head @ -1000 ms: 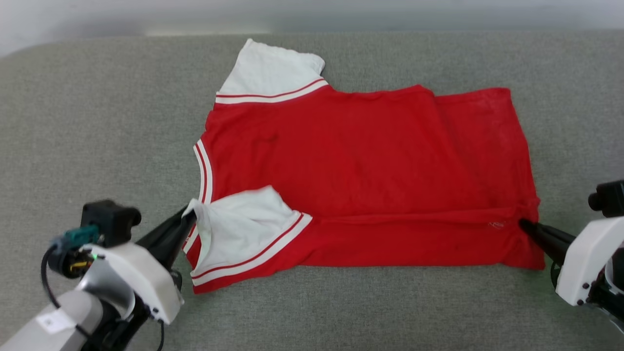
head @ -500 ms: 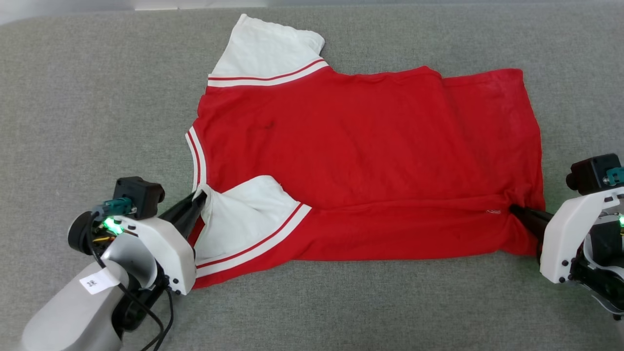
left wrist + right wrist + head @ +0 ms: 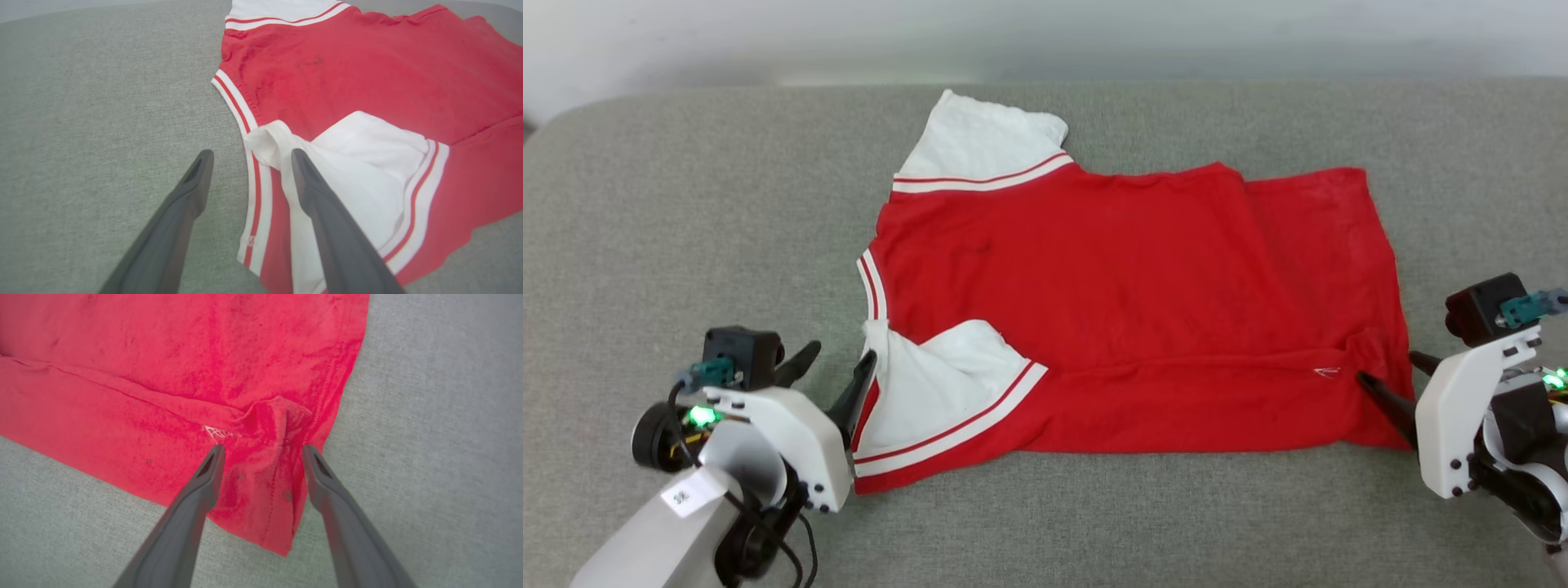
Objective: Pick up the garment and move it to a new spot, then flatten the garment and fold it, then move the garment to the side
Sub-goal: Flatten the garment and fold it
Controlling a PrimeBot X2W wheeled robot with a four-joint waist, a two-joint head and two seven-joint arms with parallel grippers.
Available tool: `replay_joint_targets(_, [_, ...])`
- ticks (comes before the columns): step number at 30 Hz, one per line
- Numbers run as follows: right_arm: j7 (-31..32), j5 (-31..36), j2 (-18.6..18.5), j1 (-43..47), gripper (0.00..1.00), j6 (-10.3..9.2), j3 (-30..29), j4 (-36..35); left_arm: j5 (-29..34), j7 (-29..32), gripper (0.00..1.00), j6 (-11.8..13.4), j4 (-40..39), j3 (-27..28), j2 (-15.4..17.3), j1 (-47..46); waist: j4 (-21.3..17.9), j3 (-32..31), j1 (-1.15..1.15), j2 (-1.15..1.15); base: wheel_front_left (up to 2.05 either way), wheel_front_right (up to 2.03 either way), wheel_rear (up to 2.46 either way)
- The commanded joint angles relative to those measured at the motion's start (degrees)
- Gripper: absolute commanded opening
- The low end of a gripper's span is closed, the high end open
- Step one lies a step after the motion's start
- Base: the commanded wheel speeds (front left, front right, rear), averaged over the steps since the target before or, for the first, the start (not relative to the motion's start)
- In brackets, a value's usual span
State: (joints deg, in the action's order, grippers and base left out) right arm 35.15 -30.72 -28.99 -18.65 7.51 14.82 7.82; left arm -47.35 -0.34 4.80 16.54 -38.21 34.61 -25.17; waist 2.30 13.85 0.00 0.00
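We have one garment, a red jersey T-shirt (image 3: 1111,310) with white short sleeves. It lies flat on the grey woven cushion (image 3: 686,204), with its near long edge turned over onto the body. We count two sleeves: the far sleeve (image 3: 984,143) is spread out and the near sleeve (image 3: 939,384) is folded onto the red. Our two grippers flank that fold, the left gripper (image 3: 841,357) by the striped collar (image 3: 872,286) and the right gripper (image 3: 1390,367) at the hem (image 3: 1388,269), probably because the flap is steered from its ends. Both stand spread wide, gripping nothing.

left hand (image 3: 251,153): spread, straddling striped collar edge (image 3: 254,183) | garment (image 3: 367,73): white sleeve (image 3: 367,155) folded onto red body
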Motion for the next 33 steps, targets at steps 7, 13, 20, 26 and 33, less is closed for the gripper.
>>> replay_joint_targets(7, [7.31, 5.89, 3.87, 6.30, 1.00, -0.03, -6.98, -5.41, -3.66, 4.81, 1.00, 8.70, -11.17, 2.18, 4.12, 9.43, 0.04, -4.16, 0.00, 0.00, 0.00, 0.00, 0.00])
replay_joint_targets(13, [13.80, 9.34, 8.88, 11.42, 1.00, -0.03, -13.87, -11.33, -6.45, 10.04, 1.00, 15.80, -21.81, 2.45, 7.54, 17.23, -0.35, -4.53, 0.00, 0.00, 0.00, 0.00, 0.00])
replay_joint_targets(20, [17.27, 10.81, 13.17, 15.57, 1.00, -0.03, -17.67, -18.15, -7.71, 12.50, 1.00, 19.88, -27.33, 2.40, 8.09, 20.44, -1.10, -2.62, 0.00, 0.00, 0.00, 0.00, 0.00])
replay_joint_targets(26, [18.09, 10.75, 13.65, 15.73, 1.00, -0.03, -17.87, -21.64, -7.73, 12.44, 1.00, 20.52, -25.25, 2.61, 7.19, 18.77, -2.11, -0.19, 0.00, 0.00, 0.00, 0.00, 0.00])
replay_joint_targets(33, [18.52, 10.09, 14.18, 15.25, 1.00, -0.03, -17.65, -23.18, -9.17, 12.50, 1.00, 18.98, -21.52, 2.75, 5.87, 17.99, -2.99, 1.82, 0.00, 0.00, 0.00, 0.00, 0.00])
